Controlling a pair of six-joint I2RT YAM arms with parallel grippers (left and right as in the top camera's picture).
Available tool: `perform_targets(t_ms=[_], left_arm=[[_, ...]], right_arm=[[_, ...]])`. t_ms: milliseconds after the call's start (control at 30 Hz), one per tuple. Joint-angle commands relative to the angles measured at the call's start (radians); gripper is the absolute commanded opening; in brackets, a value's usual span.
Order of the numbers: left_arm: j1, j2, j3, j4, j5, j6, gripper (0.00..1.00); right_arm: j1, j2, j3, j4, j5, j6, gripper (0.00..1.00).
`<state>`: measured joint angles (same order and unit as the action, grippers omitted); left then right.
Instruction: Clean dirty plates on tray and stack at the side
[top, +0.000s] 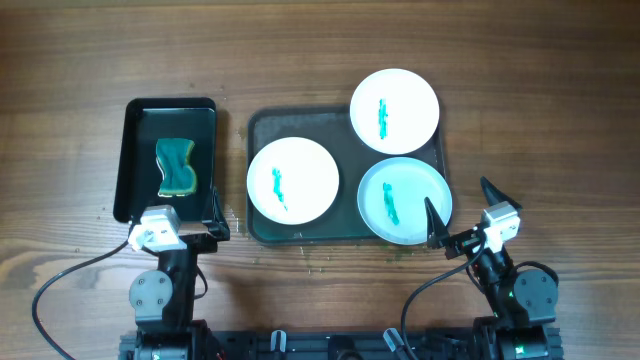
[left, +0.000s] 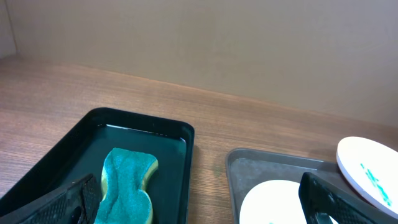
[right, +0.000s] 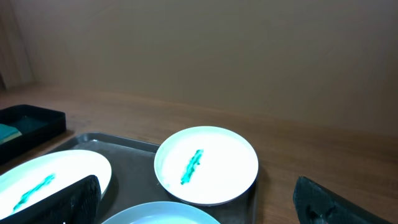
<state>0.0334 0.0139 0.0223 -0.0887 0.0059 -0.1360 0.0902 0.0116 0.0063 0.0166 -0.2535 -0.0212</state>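
Three white plates lie on the dark grey-green tray (top: 262, 125), each with a teal smear: one at the left (top: 292, 179), one at the back right (top: 394, 110), overhanging the rim, and one at the front right (top: 404, 200). My left gripper (top: 215, 215) is open and empty by the near right corner of the black tray. My right gripper (top: 462, 210) is open and empty at the near right of the tray, next to the front right plate. The right wrist view shows the back plate (right: 206, 164) and the left plate (right: 46, 177).
A smaller glossy black tray (top: 135, 130) stands left of the big tray and holds a teal and yellow sponge (top: 176, 166), also seen in the left wrist view (left: 127, 186). Bare wooden table lies between the two trays and all around.
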Motion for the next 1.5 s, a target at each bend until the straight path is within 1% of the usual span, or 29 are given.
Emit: perform_targets(t_ms=[0, 1133, 1233, 1300, 1367, 1467], left_arm=[[-0.005, -0.008, -0.010, 0.003, 0.012, 0.001, 1.00], [-0.005, -0.008, -0.010, 0.003, 0.008, 0.001, 1.00], [-0.005, -0.008, -0.010, 0.003, 0.009, 0.001, 1.00], [-0.005, -0.008, -0.010, 0.003, 0.013, 0.001, 1.00], [-0.005, -0.008, -0.010, 0.003, 0.013, 0.001, 1.00], [-0.005, -0.008, -0.010, 0.003, 0.013, 0.001, 1.00]], right_arm=[[0.004, -0.007, -0.001, 0.005, 0.009, -0.003, 1.00], [0.004, -0.007, -0.001, 0.005, 0.009, -0.003, 1.00], [0.004, -0.007, -0.001, 0.003, 0.028, -0.048, 1.00], [0.004, -0.007, -0.001, 0.003, 0.028, -0.048, 0.99], [0.004, -0.007, -0.001, 0.005, 0.064, -0.083, 1.00], [0.004, -0.007, -0.001, 0.008, 0.057, -0.083, 1.00]])
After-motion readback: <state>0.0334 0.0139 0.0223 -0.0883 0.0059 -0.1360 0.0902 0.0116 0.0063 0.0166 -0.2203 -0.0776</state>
